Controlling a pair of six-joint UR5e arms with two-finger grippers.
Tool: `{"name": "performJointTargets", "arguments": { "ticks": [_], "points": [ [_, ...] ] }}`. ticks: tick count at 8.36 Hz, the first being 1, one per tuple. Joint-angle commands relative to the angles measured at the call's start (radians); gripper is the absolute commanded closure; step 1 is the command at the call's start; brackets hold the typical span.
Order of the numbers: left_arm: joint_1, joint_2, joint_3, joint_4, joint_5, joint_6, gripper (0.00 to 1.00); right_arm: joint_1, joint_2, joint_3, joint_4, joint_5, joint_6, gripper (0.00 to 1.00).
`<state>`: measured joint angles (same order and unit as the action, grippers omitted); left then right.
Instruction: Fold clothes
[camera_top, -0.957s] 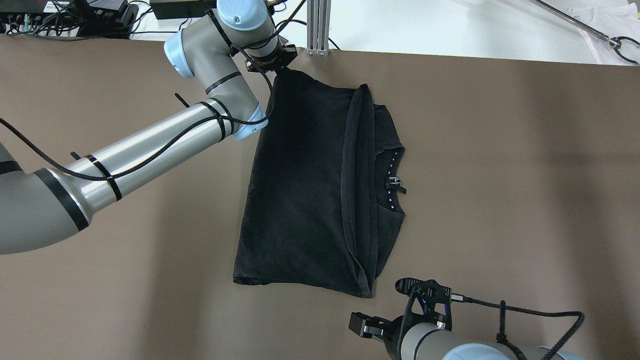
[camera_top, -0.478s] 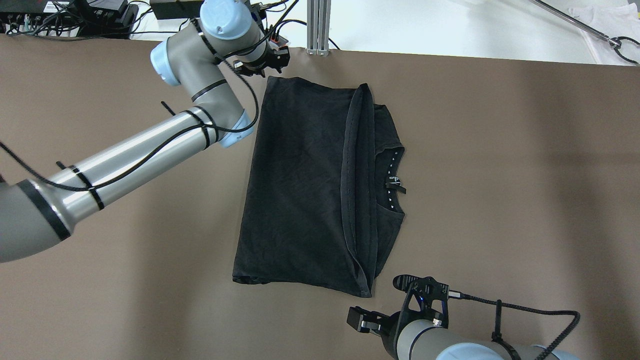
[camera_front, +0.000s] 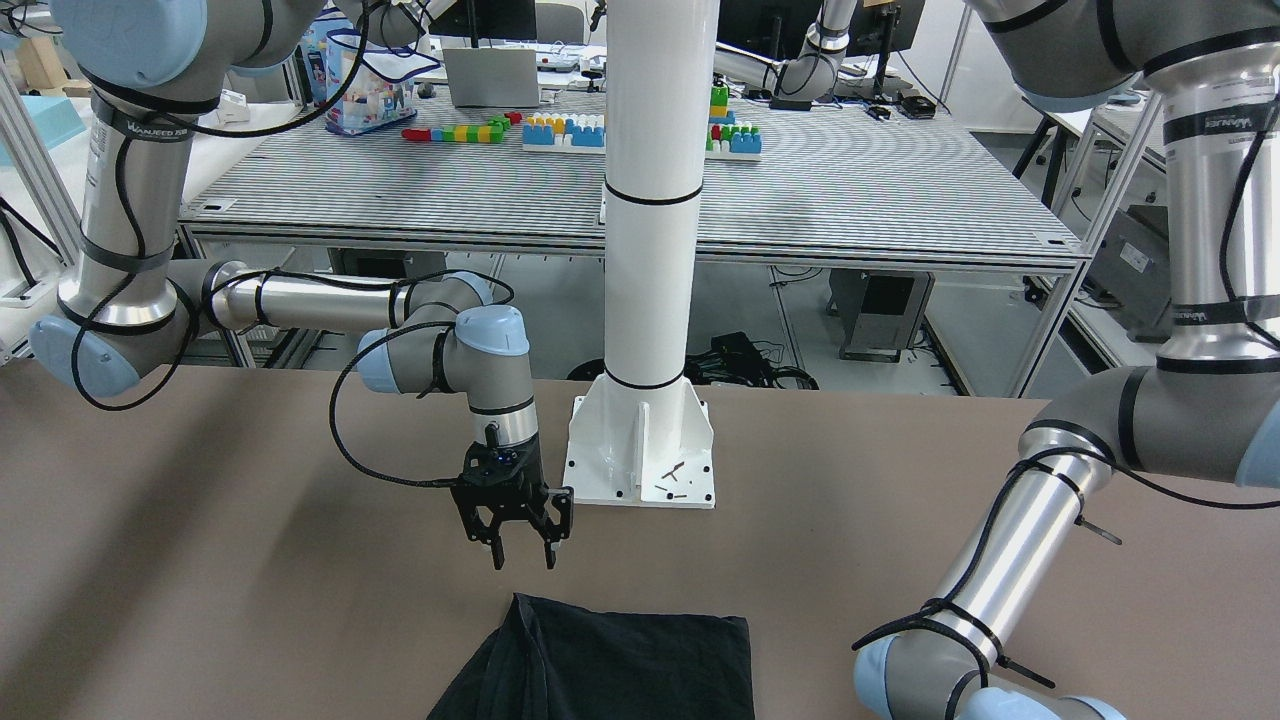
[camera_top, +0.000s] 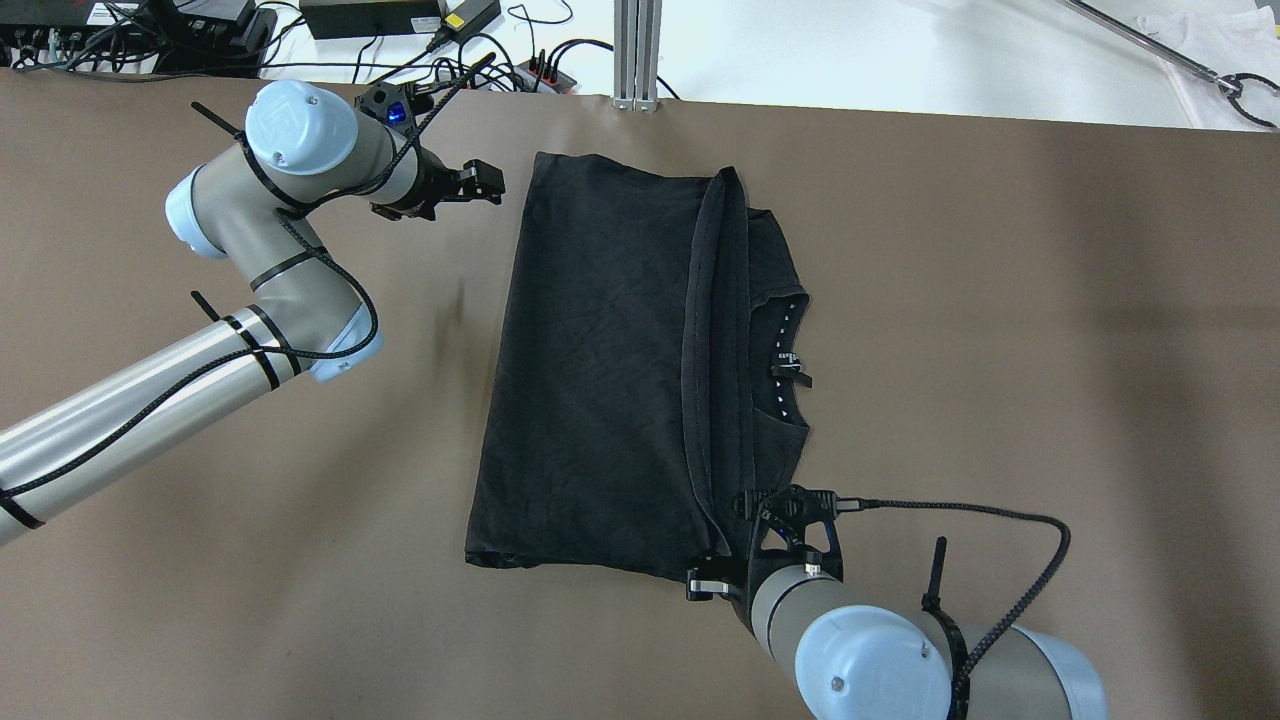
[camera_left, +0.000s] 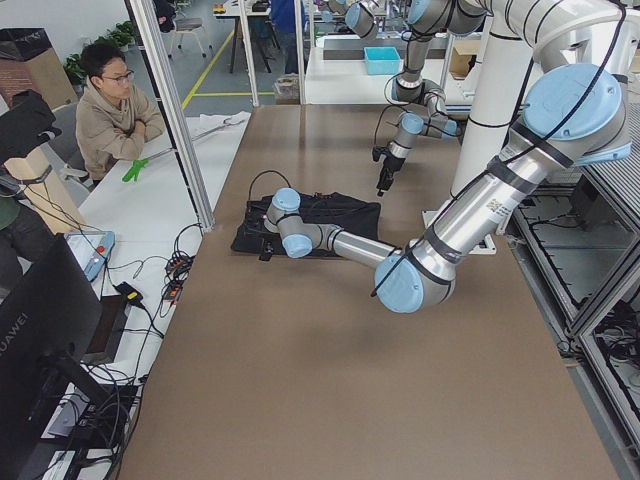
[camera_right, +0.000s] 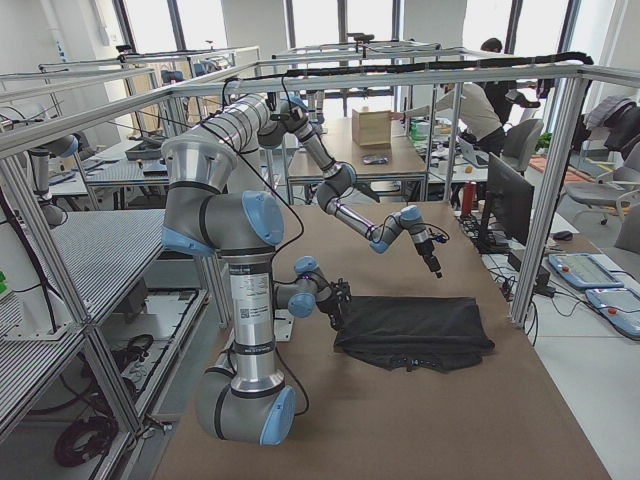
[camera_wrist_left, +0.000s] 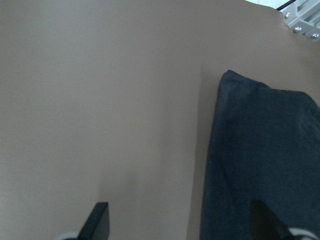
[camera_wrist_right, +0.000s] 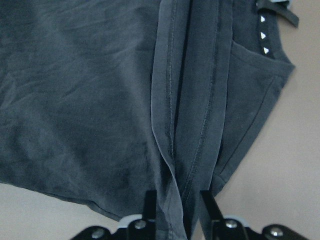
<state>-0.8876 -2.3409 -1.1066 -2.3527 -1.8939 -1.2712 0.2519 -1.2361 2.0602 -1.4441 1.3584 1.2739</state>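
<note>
The clothes are one black garment (camera_top: 600, 370) lying flat and folded on the brown table, its stitched hem running as a ridge down the right side, with the collar and label beyond it. My left gripper (camera_top: 487, 185) hovers open just left of the garment's far left corner (camera_wrist_left: 265, 160), holding nothing. My right gripper (camera_top: 722, 580) is at the near end of the hem. In the right wrist view its fingers (camera_wrist_right: 150, 202) stand apart on either side of the hem fold (camera_wrist_right: 187, 125). From the front, the right gripper (camera_front: 522, 560) reads as open, just off the garment (camera_front: 620, 665).
A white pillar (camera_front: 650, 200) on a base plate (camera_front: 640, 460) stands at the robot's side of the table. An aluminium post (camera_top: 637, 50) and cables (camera_top: 150, 30) line the far edge. A seated person (camera_left: 110, 110) is beyond that edge.
My left gripper let go of the garment's far left corner, which dropped flat, and swung away to the left. My right gripper moved in from the near edge to the hem's near end.
</note>
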Motion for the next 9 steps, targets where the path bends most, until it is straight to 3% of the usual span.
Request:
{"name": "performJointTargets", "arguments": {
  "ticks": [1, 9],
  "points": [
    [0.002, 0.017, -0.024, 0.0, -0.001, -0.008, 0.0, 0.035, 0.093, -0.141, 0.051, 0.007, -0.208, 0.61],
    [0.007, 0.043, -0.048, -0.003, 0.009, -0.025, 0.0, 0.069, 0.09, -0.276, 0.192, 0.06, -0.228, 0.65]
  ]
}}
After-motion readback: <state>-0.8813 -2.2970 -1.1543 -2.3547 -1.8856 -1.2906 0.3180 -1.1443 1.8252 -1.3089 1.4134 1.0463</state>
